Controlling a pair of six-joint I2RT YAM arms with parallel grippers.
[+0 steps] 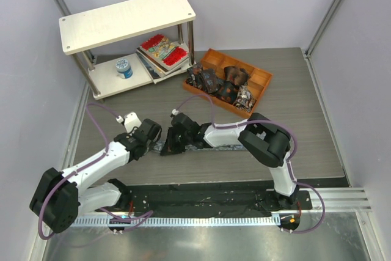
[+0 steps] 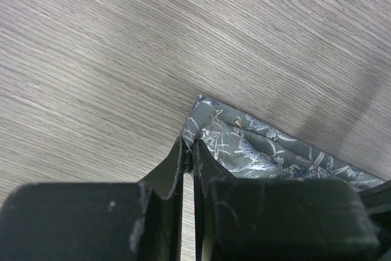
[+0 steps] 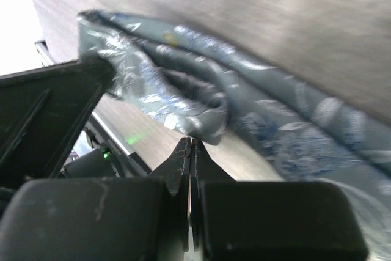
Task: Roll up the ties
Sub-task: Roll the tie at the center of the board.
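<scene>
One grey wood-grain table (image 1: 305,126). One white two-tier shelf unit (image 1: 122,19) stood at its far left. One orange tray (image 1: 261,79) sat right of the shelf and held several dark rolled ties (image 1: 211,80); we couldn't count them. One stack of red-patterned books (image 1: 162,50) lay on the lower tier, number unclear. One grey-blue tie (image 2: 256,145) lay mid-table between the two pincers, its near end bunched. The left gripper (image 2: 189,145) was clamped on that tie's end. The right gripper (image 3: 190,145) was closed with nothing in it, tips just beside the bunched folds. One small blue-and-white container (image 1: 124,67) sat beside the books.
</scene>
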